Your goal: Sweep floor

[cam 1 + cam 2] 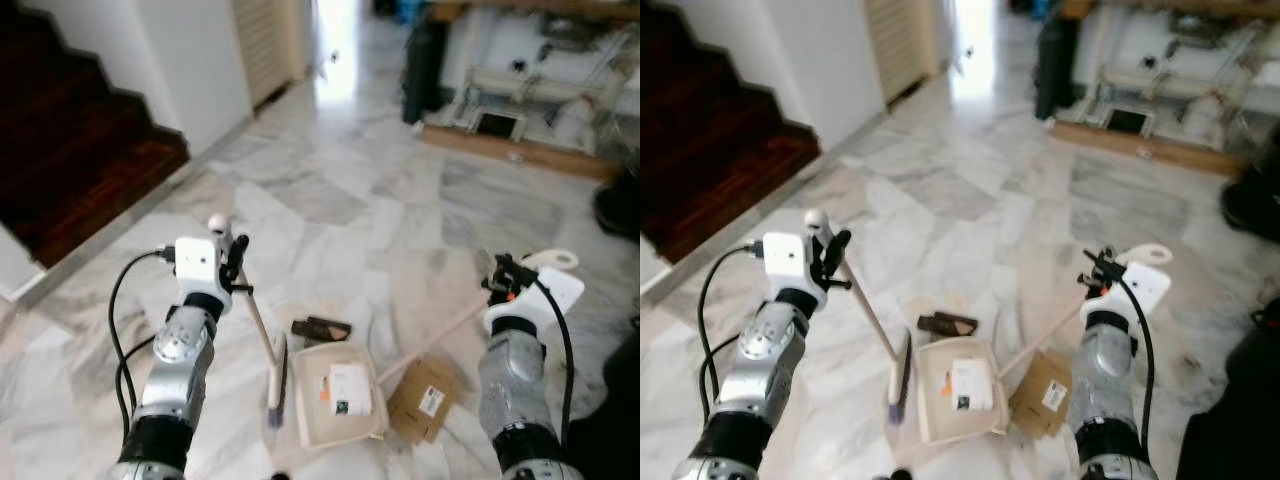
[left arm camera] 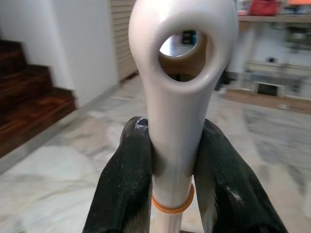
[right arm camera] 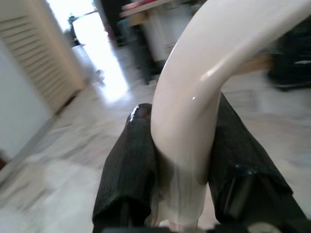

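Your left gripper (image 2: 172, 179) is clamped on the white plastic broom handle (image 2: 177, 97), its two black fingers (image 2: 121, 189) pressed against either side of the shaft just under the handle's looped end, with an orange ring on the shaft between them. From that gripper the thin pale stick runs down and toward the robot's right to the dark-bristled broom head (image 1: 277, 375), which stands on the grey-veined white marble floor (image 1: 330, 190) well below the gripper.

Your right gripper (image 3: 177, 165) is closed on the curved white plastic handle of the dustpan (image 3: 204, 87), one finger on each side of the bend. Its long wooden stick slants down and toward the left gripper to the cream rectangular dustpan tray (image 1: 338, 395), which lies on the floor between the two arms, just beside the broom head. A white card with dark print (image 1: 349, 388) lies inside the tray. A flattened brown cardboard piece (image 1: 423, 395) lies on the floor below the right gripper, touching or nearly touching the tray's edge. A small dark object (image 1: 320, 328), possibly a wrapper, lies just beyond the tray.
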### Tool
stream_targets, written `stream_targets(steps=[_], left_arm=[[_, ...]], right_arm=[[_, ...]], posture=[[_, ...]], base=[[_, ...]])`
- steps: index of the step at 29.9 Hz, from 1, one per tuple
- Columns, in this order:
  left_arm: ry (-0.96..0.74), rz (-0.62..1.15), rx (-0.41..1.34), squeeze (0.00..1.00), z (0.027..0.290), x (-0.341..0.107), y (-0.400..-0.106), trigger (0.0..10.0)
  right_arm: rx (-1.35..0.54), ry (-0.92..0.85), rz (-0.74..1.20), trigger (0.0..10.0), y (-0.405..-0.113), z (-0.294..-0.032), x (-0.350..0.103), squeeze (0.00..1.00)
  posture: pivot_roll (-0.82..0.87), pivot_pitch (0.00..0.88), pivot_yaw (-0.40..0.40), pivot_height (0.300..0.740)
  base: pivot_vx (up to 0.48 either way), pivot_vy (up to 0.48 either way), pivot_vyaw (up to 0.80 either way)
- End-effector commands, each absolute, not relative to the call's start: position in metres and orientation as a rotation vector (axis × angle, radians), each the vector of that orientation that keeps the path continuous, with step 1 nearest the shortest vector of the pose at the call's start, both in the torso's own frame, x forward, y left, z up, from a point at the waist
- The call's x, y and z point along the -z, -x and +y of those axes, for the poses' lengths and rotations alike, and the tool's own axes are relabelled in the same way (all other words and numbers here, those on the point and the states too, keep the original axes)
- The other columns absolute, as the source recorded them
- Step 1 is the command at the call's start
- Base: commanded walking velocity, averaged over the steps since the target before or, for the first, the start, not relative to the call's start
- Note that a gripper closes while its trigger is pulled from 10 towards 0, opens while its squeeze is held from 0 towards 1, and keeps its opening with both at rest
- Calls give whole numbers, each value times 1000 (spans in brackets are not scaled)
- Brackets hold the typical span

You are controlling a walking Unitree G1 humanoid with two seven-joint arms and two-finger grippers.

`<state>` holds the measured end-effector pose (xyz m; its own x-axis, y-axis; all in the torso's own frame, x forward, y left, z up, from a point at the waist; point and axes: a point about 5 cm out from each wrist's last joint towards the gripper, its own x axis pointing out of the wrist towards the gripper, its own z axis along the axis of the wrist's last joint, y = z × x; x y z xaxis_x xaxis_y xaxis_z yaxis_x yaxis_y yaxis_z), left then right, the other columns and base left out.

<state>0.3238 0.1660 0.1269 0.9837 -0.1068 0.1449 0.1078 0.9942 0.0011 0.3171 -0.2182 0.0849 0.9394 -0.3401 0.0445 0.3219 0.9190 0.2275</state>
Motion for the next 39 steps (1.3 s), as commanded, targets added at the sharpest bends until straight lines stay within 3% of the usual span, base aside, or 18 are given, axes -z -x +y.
stream_targets(steps=[1, 10, 15, 39], left_arm=[[-19, -195, 107, 0, 166, -138, -326, 10000], [-12, -191, 110, 0, 165, -138, -325, 10000], [-9, -181, 106, 0, 166, -137, -324, 10000], [-7, -173, 99, 0, 167, -136, -323, 10000]], right_arm=[[341, -248, -131, 10000, -321, -218, -96, 0], [343, -250, -122, 10000, -320, -220, -95, 0], [342, -275, -117, 10000, -320, -220, -95, 0], [327, -291, -106, 10000, -322, -218, -94, 0]], posture=[[-16, 0, 36, 740], [-16, 0, 38, 740], [-13, 0, 35, 740], [-9, 0, 32, 740]], base=[[0, 0, 706], [0, 0, 667], [0, 0, 0], [0, 315, 0]])
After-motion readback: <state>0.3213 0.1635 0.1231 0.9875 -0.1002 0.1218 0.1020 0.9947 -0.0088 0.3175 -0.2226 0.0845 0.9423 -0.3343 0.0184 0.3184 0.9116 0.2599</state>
